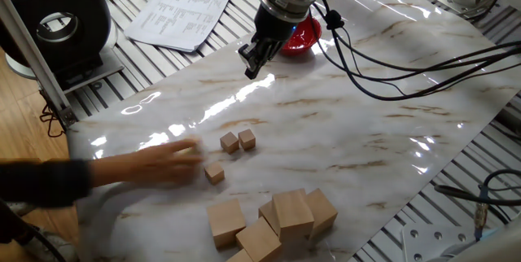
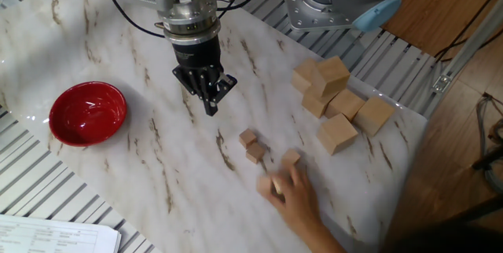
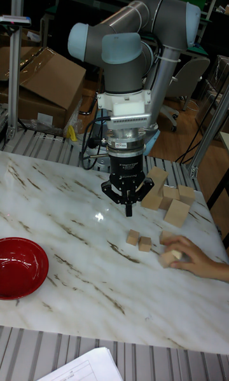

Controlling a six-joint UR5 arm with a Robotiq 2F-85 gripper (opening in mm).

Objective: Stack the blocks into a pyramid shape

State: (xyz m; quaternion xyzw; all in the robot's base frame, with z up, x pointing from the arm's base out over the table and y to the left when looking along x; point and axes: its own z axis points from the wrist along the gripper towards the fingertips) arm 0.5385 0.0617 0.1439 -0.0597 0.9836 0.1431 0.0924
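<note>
Three small tan blocks lie loose on the marble table: two touching ones and a third closer to the front. The same ones show in the other fixed view, the pair and the single block. A person's hand reaches in beside them with its fingers on another small block. My gripper hangs above the table, apart from the blocks, toward the red bowl. Its fingers are shut and hold nothing.
A red bowl sits on the table beyond the gripper. A pile of much larger wooden cubes lies near the table edge. Papers and a black round device lie off the marble. Cables trail from the arm.
</note>
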